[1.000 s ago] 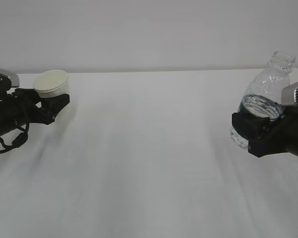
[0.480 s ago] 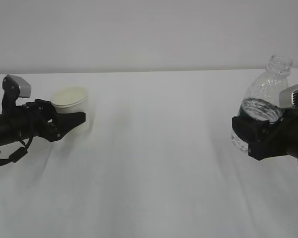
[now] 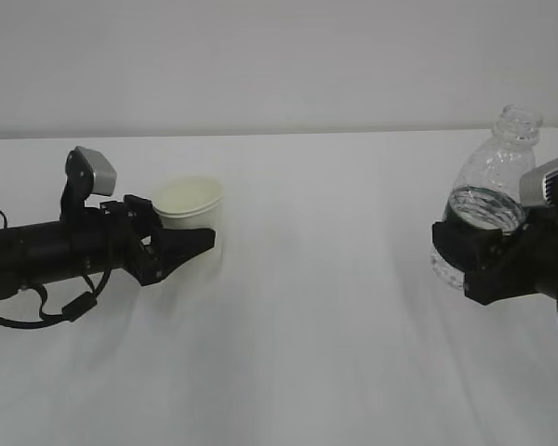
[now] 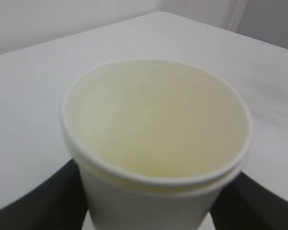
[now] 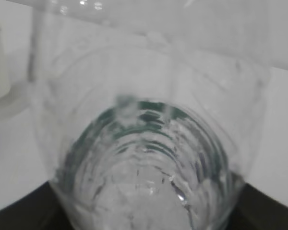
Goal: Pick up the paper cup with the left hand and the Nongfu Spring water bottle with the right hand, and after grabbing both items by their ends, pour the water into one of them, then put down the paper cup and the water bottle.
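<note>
Since the earlier frames, the paper cup (image 3: 188, 200) has been carried well toward the middle of the desk (image 3: 316, 307) by the left gripper (image 3: 172, 251), which was at the far left edge a second ago. The Nongfu Spring water bottle (image 3: 488, 190) has hardly shifted; it has only been brought slightly more upright in the right gripper (image 3: 479, 255).

The cup is gripped low on its body, with the jaws set apart to its width, and is held upright with its mouth open to the top. In the left wrist view the cup (image 4: 156, 139) is seen to be empty, its cream inside dry as far as can be told. The bottle is clasped around its lower half, just under the green label band, and is held nearly upright at the right edge of the exterior view, its capless neck pointing up. Whether either item is clear of the desk cannot be told for certain. Water (image 5: 149, 187) is seen inside the bottle in the right wrist view, though its level is hard to judge through the ribbed plastic.

Both pickups are judged to be done, and the approach of the cup toward the bottle is under way. Cup and bottle are well apart. Left to be done: the two must be brought together, the bottle tilted over the cup, the water poured, and both items set down and released.
</note>
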